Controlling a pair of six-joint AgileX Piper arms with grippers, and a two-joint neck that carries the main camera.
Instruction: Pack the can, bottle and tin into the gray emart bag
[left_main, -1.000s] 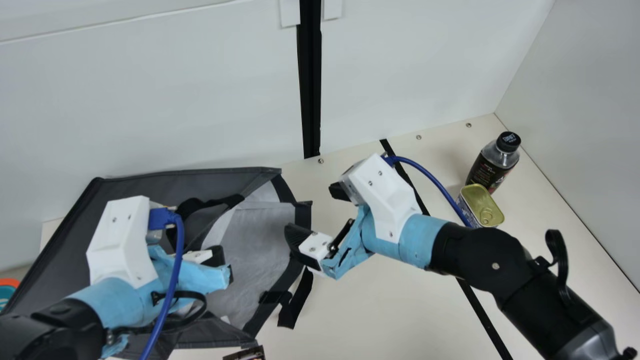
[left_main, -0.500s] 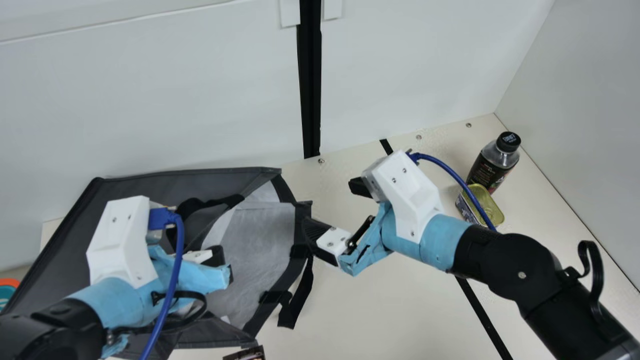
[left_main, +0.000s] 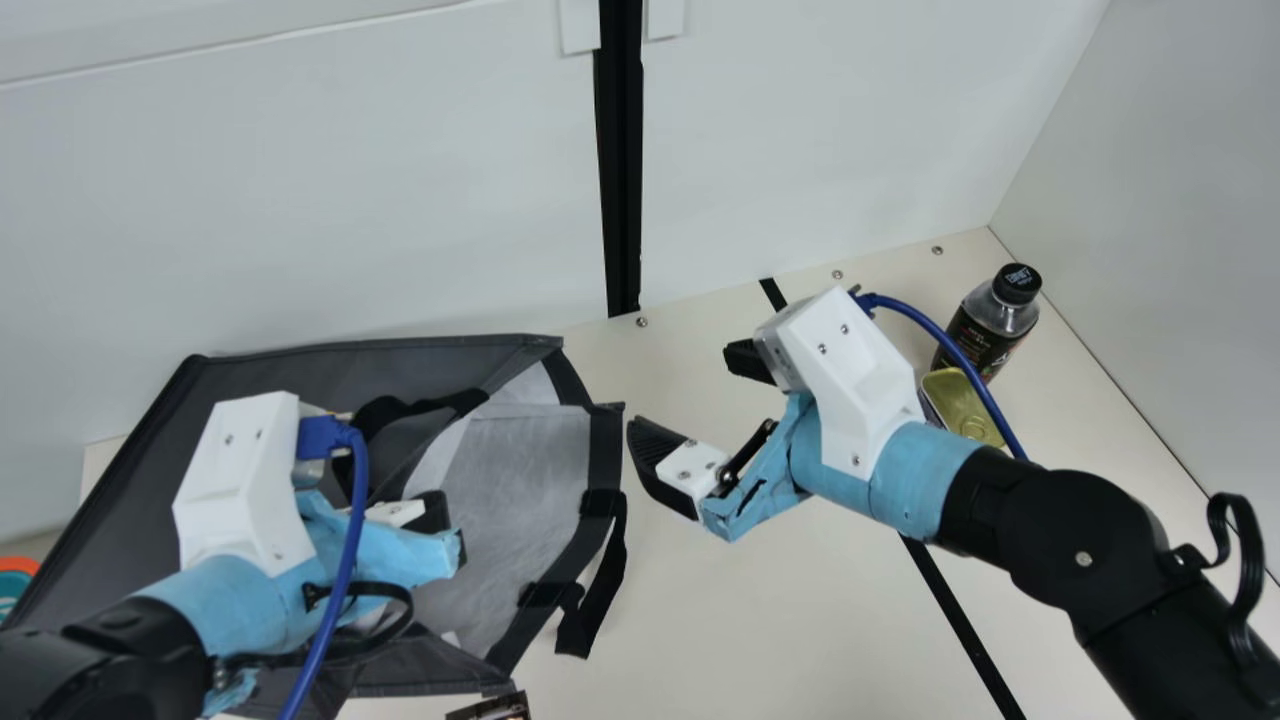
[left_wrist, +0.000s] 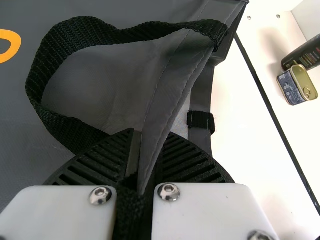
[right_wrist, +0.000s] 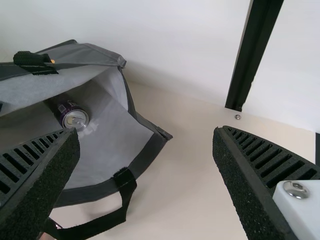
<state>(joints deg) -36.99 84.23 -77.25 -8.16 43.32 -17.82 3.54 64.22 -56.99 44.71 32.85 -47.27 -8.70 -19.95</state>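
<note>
The gray bag (left_main: 300, 365) lies on its side at the left, its mouth toward the middle. My left gripper (left_main: 440, 530) is over the bag; in the left wrist view my left gripper (left_wrist: 141, 165) is shut on the bag's edge beside a black strap. Inside the bag, the can (right_wrist: 75, 117) lies in the right wrist view. My right gripper (left_main: 690, 410) stands open and empty, right of the bag mouth; the right wrist view shows my right gripper (right_wrist: 147, 150) with fingers wide apart. The bottle (left_main: 990, 320) stands at the far right, the tin (left_main: 962, 405) close in front of it.
A black strap (left_main: 592, 610) hangs from the bag mouth onto the table (left_main: 760, 620). A small dark printed item (left_main: 492, 708) lies at the near edge, and an orange and teal object (left_main: 14, 580) at the far left. White walls rise behind and to the right.
My right arm has moved right, away from the bag mouth, its gripper staying open. The left arm has kept still, and the bag's near strap has not shifted.
</note>
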